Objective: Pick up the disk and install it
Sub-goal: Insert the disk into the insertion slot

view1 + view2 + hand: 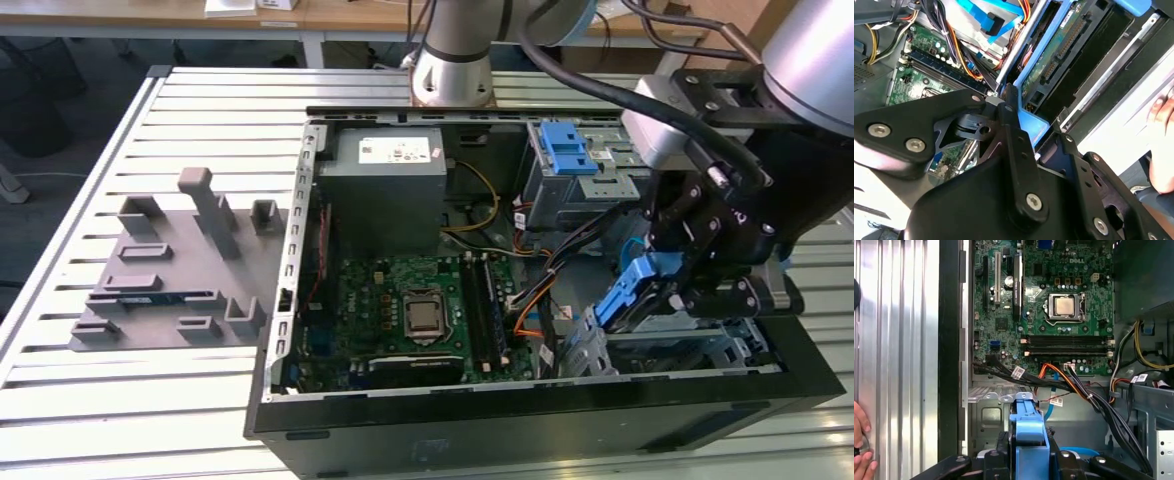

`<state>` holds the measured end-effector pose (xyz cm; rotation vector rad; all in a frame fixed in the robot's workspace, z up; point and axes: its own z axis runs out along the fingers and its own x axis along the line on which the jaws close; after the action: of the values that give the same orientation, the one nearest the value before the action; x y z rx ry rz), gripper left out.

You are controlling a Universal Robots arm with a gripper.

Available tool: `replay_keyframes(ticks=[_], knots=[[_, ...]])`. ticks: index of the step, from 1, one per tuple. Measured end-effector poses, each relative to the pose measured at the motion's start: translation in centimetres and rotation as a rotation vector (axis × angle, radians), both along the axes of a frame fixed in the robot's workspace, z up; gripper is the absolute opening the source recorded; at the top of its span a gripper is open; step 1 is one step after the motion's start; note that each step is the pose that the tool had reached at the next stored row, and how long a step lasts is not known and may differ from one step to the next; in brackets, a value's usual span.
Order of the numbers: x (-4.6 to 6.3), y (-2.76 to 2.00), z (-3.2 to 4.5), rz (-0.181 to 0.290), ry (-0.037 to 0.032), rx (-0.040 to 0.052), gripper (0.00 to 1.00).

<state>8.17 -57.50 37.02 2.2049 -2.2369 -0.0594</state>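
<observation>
A: Count, quick?

B: 1 arm (454, 50), 1 gripper (674, 298), 1 disk (625, 300). 1 open PC case (287, 300) on a slatted table (80, 400). Inside the case: 1 grey PSU box (387, 175), 1 silver cage (607, 175) w/ a blue latch, 1 mobo (387, 320) w/ 1 CPU (424, 312).

A: Gripper?

B: Pinching the disk. In the first wrist view its fingers (1003, 447) sat either side of the blue rail, pressed onto it.

A: Where was the disk?

B: Held tilted at the case's corner on the exterior view's right, lower end down at the silver drive bay (694, 350).

A: Anything in the way?

B: A cable bundle (1089, 395), black and orange, ran across between disk and mobo. A grey fixture block (160, 270) lay well apart on the table, exterior view's left. A person's hand (860, 440) was over the table beside the case wall; touching or not, couldn't tell.

A: Disk's look?

B: Flat, framed by blue plastic rails. In the second wrist view a green circuit-board side w/ a connector showed along one rail.
</observation>
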Motion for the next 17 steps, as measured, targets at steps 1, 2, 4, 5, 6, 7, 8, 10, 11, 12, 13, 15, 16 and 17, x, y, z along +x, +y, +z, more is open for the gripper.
replay_keyframes(ticks=[1, 2, 4, 5, 6, 7, 8, 10, 11, 12, 13, 15, 16, 17], knots=[[0.0, 0.0, -0.07, 0.0, 0.0, 0.0001, 0.38], [0.0, 0.0, -0.13, 0.0, 0.0, 0.0002, 0.38], [0.0, 0.0, -0.22, 0.0, 0.0, 0.0002, 0.44], [0.0, 0.0, -0.24, 0.0, 0.0, 0.0002, 0.44], [0.0, 0.0, -0.27, 0.0, 0.0, 0.0002, 0.44], [0.0, 0.0, -0.3, 0.0, 0.0, 0.0003, 0.44], [0.0, 0.0, -0.33, 0.0, 0.0, 0.0003, 0.44], [0.0, 0.0, -0.38, 0.0, 0.0, 0.0003, 0.44], [0.0, 0.0, -0.4, 0.0, 0.0, 0.0003, 0.42], [0.0, 0.0, -0.44, 0.0, 0.0, 0.0003, 0.36], [0.0, 0.0, -0.47, 0.0, 0.0, 0.0004, 0.36], [0.0, 0.0, -0.55, 0.001, 0.0, 0.0003, 0.24], [0.0, 0.0, -0.6, 0.001, 0.0, 0.0003, 0.24], [0.0, 0.0, -0.66, 0.001, 0.0, 0.0003, 0.18]])
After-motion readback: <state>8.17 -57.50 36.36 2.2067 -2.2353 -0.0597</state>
